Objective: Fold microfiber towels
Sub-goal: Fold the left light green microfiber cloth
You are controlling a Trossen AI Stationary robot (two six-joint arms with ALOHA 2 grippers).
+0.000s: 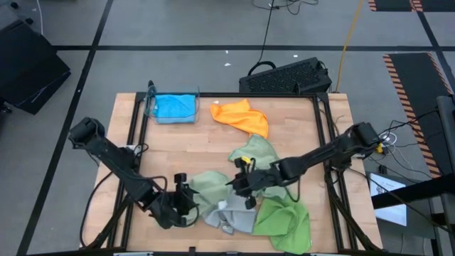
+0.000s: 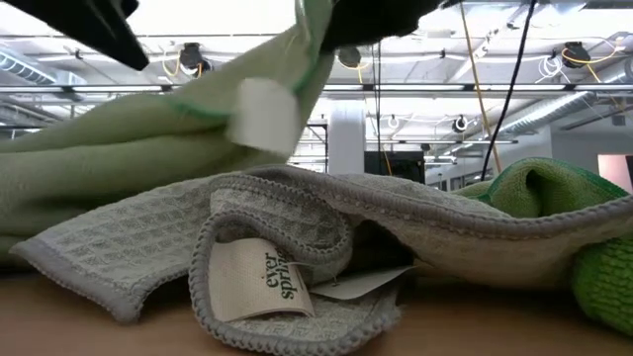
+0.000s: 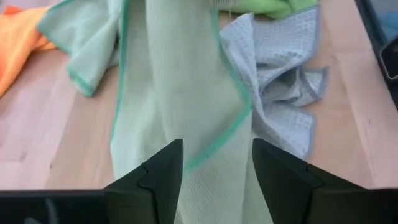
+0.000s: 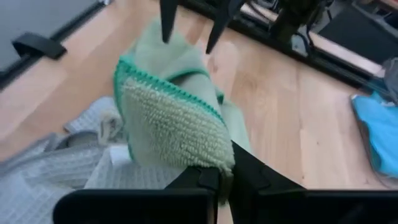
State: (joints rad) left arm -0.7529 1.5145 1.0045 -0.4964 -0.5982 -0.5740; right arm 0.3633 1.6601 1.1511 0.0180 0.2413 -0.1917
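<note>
Left gripper (image 1: 186,199): fingers apart, straddling a sage towel (image 1: 207,186) near the table's (image 1: 185,153) front edge. Right gripper (image 1: 240,183): clamped on that towel's corner. Only the low view shows the grey towel's (image 2: 297,247) tag, reading "ever spring". The high view shows the blue towel (image 1: 174,107) and orange towel (image 1: 242,116) at the rear. Wooden tabletop; grey floor.
</note>
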